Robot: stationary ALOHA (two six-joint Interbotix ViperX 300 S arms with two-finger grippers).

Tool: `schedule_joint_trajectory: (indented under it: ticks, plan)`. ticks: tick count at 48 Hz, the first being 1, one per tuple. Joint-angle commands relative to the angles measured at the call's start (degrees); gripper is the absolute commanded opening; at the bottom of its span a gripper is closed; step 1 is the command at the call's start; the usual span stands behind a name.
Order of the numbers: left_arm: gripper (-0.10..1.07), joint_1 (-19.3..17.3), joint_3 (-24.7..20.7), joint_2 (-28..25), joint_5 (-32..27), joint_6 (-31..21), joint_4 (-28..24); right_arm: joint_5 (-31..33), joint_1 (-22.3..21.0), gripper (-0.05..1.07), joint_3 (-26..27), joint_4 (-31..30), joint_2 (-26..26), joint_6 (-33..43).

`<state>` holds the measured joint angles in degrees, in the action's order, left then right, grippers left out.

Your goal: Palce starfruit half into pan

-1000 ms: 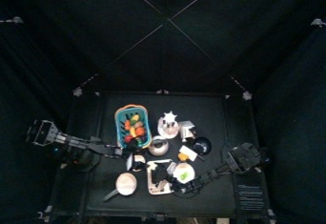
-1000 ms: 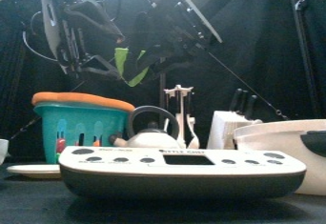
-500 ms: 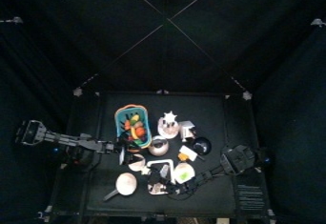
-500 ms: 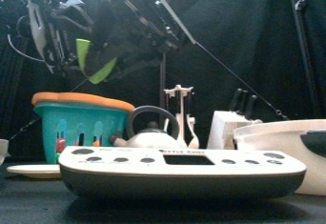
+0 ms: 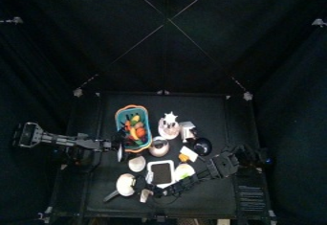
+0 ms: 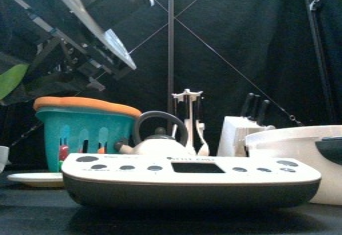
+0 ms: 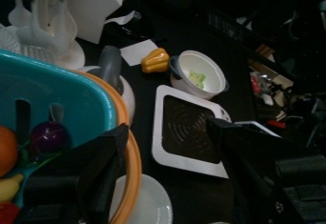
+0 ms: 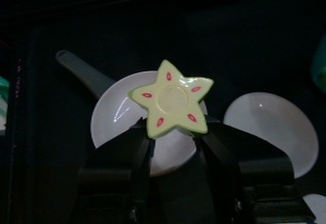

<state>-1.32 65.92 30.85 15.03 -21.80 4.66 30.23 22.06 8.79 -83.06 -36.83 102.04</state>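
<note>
My right gripper [image 8: 176, 137] is shut on the starfruit half [image 8: 170, 99], a pale green star with red seed marks, facing the wrist camera. Right behind it lies the white pan [image 8: 125, 131], its handle [image 8: 76, 68] pointing away. In the top view the pan [image 5: 125, 184] is at the table's front left, and the right gripper [image 5: 153, 188] reaches across beside it. In the front view the starfruit [image 6: 11, 79] shows as a green sliver at the left edge. My left gripper [image 7: 178, 185] is open and empty, next to the teal basket [image 7: 57, 123].
A white toy stove with a black top [image 7: 192, 132] stands at the front. Behind it are a kettle [image 6: 160, 139], a white rack [image 6: 190, 109] and a white bowl [image 6: 301, 144]. A white plate [image 8: 270, 123] lies beside the pan. A small bowl [image 7: 197, 72] sits near the toy stove.
My right arm has carried the starfruit half leftward across the table's front to the pan. The left arm has pulled back a little to the left.
</note>
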Motion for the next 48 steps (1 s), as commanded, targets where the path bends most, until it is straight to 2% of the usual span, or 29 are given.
schedule_joint_trajectory:
  ticks: [1,7,19,31,48]
  plan:
    - [0.98,-0.26,-0.79,0.18,0.35,0.09,-0.18,-1.14,-0.70,0.73,2.46,0.53,0.62,0.09]
    - [0.98,-0.26,-0.70,0.09,0.26,0.09,-0.18,-2.37,-1.05,0.77,2.64,1.05,0.35,0.09]
    - [0.98,-0.26,-0.70,0.09,0.09,0.09,-0.18,-2.55,-1.14,0.92,2.29,1.58,0.35,0.00]
    - [0.98,-0.26,-0.62,0.09,-0.26,0.09,-0.18,-2.37,-1.14,0.92,0.97,1.14,2.11,-0.09]
    - [0.98,-0.35,-0.18,0.18,-0.35,0.09,-0.18,1.49,-0.62,0.92,-5.01,0.44,7.21,-0.18]
